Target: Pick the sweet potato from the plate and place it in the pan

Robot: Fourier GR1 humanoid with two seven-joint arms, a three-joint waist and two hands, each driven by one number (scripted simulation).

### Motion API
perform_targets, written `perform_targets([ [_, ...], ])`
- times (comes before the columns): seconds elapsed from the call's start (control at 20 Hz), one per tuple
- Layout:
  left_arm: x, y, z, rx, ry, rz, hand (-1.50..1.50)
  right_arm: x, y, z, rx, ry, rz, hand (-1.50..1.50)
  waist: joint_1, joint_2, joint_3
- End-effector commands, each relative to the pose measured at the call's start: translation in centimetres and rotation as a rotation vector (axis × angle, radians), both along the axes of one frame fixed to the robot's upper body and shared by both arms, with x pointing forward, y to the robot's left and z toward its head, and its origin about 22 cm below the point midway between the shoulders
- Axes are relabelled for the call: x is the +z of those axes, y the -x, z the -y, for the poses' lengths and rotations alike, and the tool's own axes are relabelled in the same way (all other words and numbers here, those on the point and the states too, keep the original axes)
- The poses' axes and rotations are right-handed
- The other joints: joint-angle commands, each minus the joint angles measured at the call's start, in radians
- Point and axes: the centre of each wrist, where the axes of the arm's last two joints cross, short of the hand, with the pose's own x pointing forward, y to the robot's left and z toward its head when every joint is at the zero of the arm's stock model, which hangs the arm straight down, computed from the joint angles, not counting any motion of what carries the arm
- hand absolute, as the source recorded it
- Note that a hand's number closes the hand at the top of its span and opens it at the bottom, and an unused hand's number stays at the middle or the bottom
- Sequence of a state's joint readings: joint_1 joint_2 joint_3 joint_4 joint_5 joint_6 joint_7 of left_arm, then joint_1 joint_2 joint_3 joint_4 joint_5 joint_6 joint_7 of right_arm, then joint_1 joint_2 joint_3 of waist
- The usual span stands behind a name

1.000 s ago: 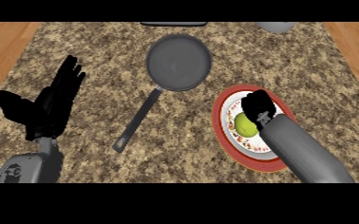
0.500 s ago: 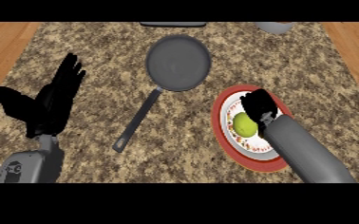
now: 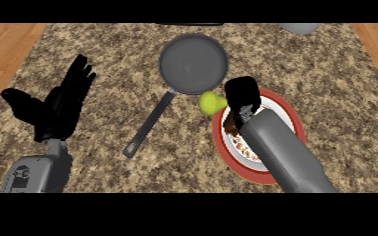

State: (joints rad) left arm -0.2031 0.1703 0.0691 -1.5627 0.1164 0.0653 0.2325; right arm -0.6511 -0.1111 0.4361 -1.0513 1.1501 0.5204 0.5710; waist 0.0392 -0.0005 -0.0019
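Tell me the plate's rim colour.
Red rim on the plate, with a white centre; the head view shows it.

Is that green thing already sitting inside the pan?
No, the green thing is beside the right hand, between the pan and the plate.

Bare counter (image 3: 310, 75) right of pan (image 3: 193, 63) (handle angles down-left); plate (image 3: 288, 117) just below-right.

Kitchen — granite counter (image 3: 310, 70), pan (image 3: 193, 63)
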Motion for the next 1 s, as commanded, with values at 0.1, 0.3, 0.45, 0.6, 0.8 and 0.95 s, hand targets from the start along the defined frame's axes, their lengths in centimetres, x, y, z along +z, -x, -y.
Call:
perform_targets([
  [0.1, 0.2, -0.3, 1.4, -0.067, -0.001, 0.007, 0.0, 7.0, -1.7, -4.6, -0.276, -0.146, 0.356, 1.5, 0.087, 0.008, 0.002],
  [0.3, 0.8, -0.9, 2.6, -0.127, 0.001, 0.016, 0.0, 12.0, -2.2, -7.6, -0.399, -0.103, 0.625, 1.5, 0.136, 0.018, -0.004],
  [0.45, 1.6, -1.4, 3.2, -0.154, -0.014, 0.042, 0.0, 14.4, -2.6, -9.2, -0.455, -0.076, 0.758, 1.5, 0.169, 0.028, -0.006],
  [0.6, 1.4, -1.6, 4.3, -0.182, -0.014, 0.029, 0.0, 16.0, -3.3, -9.9, -0.518, -0.077, 0.815, 1.5, 0.178, 0.038, -0.005],
  [0.8, 1.5, -2.0, 4.9, -0.189, -0.009, 0.03, 0.0, 18.0, -4.4, -10.2, -0.592, -0.098, 0.863, 1.5, 0.182, 0.051, -0.006],
  [0.95, 1.5, -2.1, 4.9, -0.19, -0.018, 0.034, 0.0, 18.9, -4.9, -10.6, -0.648, -0.11, 0.904, 1.5, 0.179, 0.046, -0.006],
])
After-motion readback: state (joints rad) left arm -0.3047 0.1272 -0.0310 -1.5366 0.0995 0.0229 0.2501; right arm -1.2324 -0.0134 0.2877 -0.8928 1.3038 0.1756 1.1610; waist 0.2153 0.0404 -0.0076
